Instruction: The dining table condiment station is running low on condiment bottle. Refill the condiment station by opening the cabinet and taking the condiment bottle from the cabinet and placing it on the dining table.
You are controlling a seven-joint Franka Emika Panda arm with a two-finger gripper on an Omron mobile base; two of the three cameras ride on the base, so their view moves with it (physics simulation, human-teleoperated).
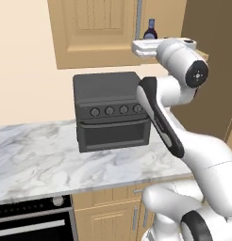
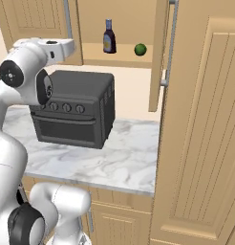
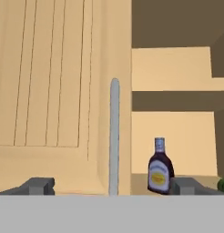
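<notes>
A simulated kitchen with cream walls and light-wood fronts: a marble surface (image 1: 37, 160) runs along the wall and carries a dark toaster oven (image 1: 111, 110), with four knobs in a row above its glass door. Below the surface, at the lower left of the left base view, sits a black built-in oven (image 1: 33, 221).

Above the toaster oven hangs the cabinet (image 2: 124, 28). Its right door (image 2: 157, 57) stands swung out, seen nearly edge-on in the right base view, with its grey bar handle (image 2: 171, 43) facing right. The left door (image 3: 50, 91) is closed, and its own long grey handle (image 3: 114, 136) runs down its right edge in the hand view.

Inside the open half, the condiment bottle (image 2: 109, 37) stands upright on the lower shelf, near the closed door's edge. A small green fruit (image 2: 140, 49) lies on the same shelf to its right, apart from it.

The tool (image 3: 111, 185) is raised to shelf height in front of the cabinet, at the closed door's handle. Its two fingertips (image 3: 38, 185) are spread wide and hold nothing; the bottle is beyond them, just inside the right tip, untouched.

A tall wooden cupboard (image 2: 205, 134) fills the right side.
</notes>
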